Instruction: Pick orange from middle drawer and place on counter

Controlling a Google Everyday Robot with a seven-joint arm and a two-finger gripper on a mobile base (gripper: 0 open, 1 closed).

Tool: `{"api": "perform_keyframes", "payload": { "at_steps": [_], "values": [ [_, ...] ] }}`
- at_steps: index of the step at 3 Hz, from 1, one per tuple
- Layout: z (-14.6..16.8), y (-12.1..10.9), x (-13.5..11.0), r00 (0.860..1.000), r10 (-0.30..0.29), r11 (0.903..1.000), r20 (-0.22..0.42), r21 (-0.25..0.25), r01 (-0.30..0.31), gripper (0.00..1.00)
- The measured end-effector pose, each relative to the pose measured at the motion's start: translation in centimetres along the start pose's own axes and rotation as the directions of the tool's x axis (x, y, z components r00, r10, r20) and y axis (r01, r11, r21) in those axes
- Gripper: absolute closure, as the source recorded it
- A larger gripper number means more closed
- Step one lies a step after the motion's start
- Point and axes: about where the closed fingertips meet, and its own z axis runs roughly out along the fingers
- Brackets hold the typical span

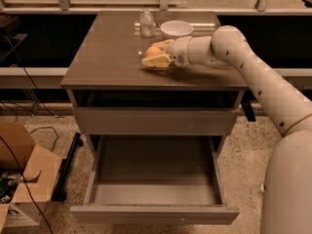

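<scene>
The left half and front strip of the counter (107, 57) lie bare, open to a reach from the front or the left. Near the counter's middle sits the gripper (157, 53) with the orange (153, 50) against it. The arm (253, 77) stretches from there over the counter's right side and past its right front corner, barring that approach. At the counter's back edge stand a white bowl (176, 29) and, just left of it, a clear glass (146, 23). Below the counter the middle drawer (153, 179) stands pulled out, open from above.
</scene>
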Motion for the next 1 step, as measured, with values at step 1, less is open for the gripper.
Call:
{"api": "perform_keyframes", "payload": {
  "at_steps": [1],
  "values": [
    [0.24,0.14,0.01,1.0,0.001,1.0,0.0,-0.004,-0.001,0.0]
  ]
}}
